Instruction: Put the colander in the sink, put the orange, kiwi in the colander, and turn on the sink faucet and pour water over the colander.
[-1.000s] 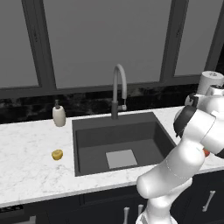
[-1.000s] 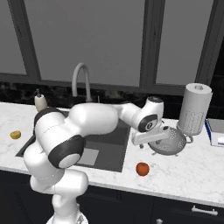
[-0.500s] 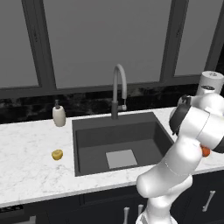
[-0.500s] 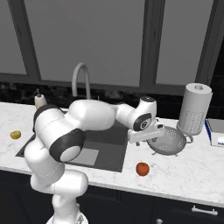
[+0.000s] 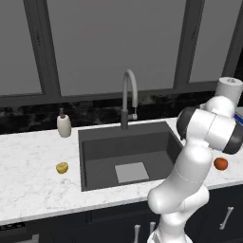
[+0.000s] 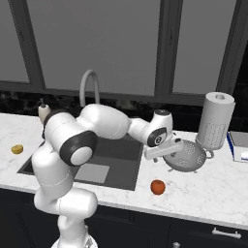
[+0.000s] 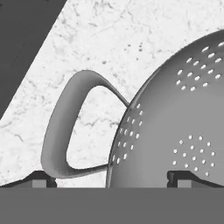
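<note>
1. Presently, the colander [image 6: 186, 156] stands on the white marble counter [image 6: 218, 189] to the right of the sink [image 6: 114, 157], not in the basin.
2. In the right base view the gripper [image 6: 163, 150] is at the colander's left rim. In the hand view one loop handle [image 7: 65, 131] and the perforated wall lie between the two finger tips [image 7: 39, 178].
3. The pincer stands wide apart. No contact between its fingers and the colander can be confirmed.
4. The orange [image 6: 157, 187] lies on the counter at the near edge, just right of the sink's near right corner and nearer than the colander, apart from it.
5. The kiwi [image 5: 61, 167] lies on the counter left of the sink, near its left wall.
6. The sink faucet [image 5: 129, 99] rises behind the far edge of the sink, spout arching over the basin.
7. A cream soap bottle [image 5: 63, 125] stands at the far left of the sink.
8. A paper towel roll [image 6: 216, 121] stands upright just behind the colander, to its right.
</note>
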